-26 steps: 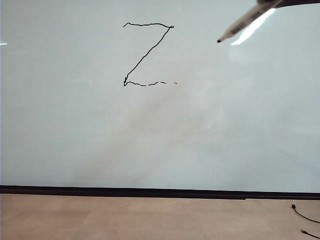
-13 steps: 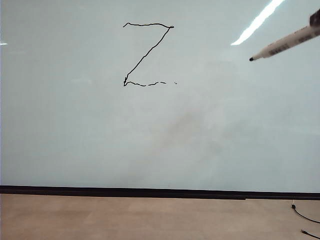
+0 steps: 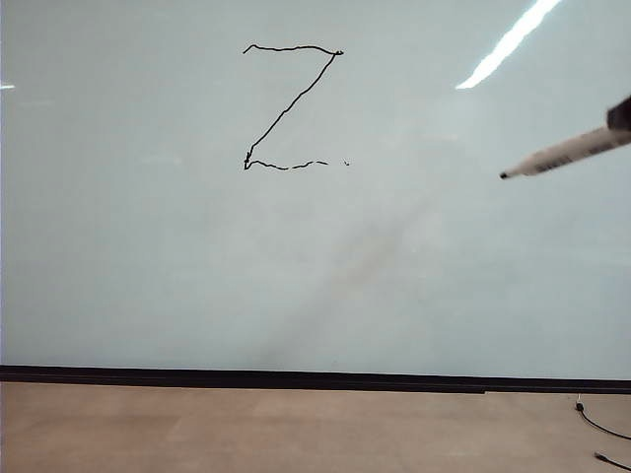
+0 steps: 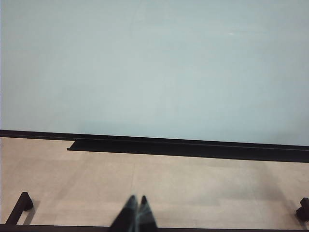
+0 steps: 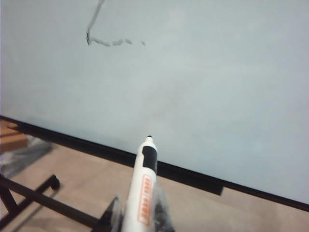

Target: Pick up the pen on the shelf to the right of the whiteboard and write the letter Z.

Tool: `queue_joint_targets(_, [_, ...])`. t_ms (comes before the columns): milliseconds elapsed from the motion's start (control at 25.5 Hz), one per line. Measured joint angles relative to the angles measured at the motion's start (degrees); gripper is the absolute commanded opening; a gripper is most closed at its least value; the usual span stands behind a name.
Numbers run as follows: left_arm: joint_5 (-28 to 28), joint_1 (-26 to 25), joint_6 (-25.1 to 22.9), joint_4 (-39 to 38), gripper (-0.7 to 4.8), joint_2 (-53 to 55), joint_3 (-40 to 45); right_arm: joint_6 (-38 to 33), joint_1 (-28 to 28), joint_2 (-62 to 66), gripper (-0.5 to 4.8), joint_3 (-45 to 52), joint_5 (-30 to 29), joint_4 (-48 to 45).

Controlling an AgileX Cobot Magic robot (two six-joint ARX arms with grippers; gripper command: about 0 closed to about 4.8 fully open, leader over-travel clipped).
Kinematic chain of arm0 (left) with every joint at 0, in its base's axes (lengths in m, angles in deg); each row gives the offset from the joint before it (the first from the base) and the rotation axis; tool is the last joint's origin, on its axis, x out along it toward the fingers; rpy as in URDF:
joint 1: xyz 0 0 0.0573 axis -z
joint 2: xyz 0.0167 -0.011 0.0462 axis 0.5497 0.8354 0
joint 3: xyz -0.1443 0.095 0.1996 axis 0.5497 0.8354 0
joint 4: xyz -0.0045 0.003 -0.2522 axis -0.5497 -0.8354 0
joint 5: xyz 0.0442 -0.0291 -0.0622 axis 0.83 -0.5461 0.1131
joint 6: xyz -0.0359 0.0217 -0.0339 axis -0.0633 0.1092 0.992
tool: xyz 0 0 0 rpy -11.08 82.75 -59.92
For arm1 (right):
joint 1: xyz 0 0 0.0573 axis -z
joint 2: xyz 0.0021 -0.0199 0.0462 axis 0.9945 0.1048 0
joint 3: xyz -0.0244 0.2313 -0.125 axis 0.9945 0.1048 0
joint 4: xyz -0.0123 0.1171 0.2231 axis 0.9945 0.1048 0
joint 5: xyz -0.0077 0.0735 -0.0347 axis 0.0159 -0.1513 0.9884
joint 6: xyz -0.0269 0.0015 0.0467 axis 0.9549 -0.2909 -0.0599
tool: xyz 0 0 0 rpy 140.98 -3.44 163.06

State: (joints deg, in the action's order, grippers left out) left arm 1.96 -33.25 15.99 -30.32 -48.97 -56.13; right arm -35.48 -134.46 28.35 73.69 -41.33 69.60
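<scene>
Two claws show. Right claw (image 5: 140,217) is clamped on the pen (image 5: 141,186), which sticks out ahead of it, dark tip toward the whiteboard (image 5: 217,72). From the exterior view the pen (image 3: 567,155) enters at the right edge, tilted, its tip down-left and well right of the Z (image 3: 291,106), which sits high on the whiteboard (image 3: 197,276); the Z's bottom stroke is broken. Left claw (image 4: 136,215) sits low over the floor (image 4: 193,188), fingers together and empty, facing the board's black lower strip (image 4: 183,146).
</scene>
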Motion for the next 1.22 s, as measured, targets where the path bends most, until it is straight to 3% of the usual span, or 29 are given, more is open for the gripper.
queue_joint_targets(274, [0.00,0.00,0.02,0.00,-0.05,0.00,0.02,0.15,0.17,0.00,-0.06,2.36,-0.76,-1.64])
queue_joint_targets(431, [0.00,0.00,0.02,0.00,-0.05,0.00,0.00,1.44,5.27,0.00,-0.06,2.36,-0.59,-1.46])
queue_joint_targets(588, [0.00,0.00,0.00,0.00,-0.05,0.00,0.00,1.57,16.63,0.00,-0.06,2.36,-4.02,-0.79])
queue_joint_targets(784, [0.00,0.00,0.02,0.00,-0.04,0.00,0.00,1.60,31.56,0.00,-0.06,2.36,-14.03,-0.81])
queue_joint_targets(823, [0.00,0.00,0.00,0.00,-0.04,0.00,0.00,1.60,37.29,0.00,-0.06,2.36,-17.86,-0.81])
queue_joint_targets(1098, [0.00,0.00,0.00,0.00,-0.04,0.00,0.00,1.57,52.83,0.00,-0.06,2.36,-28.89,-1.03])
queue_joint_targets(1215, [0.00,0.00,0.00,0.00,-0.04,0.00,0.02,1.03,56.19,0.00,-0.05,2.36,-31.41,-1.57])
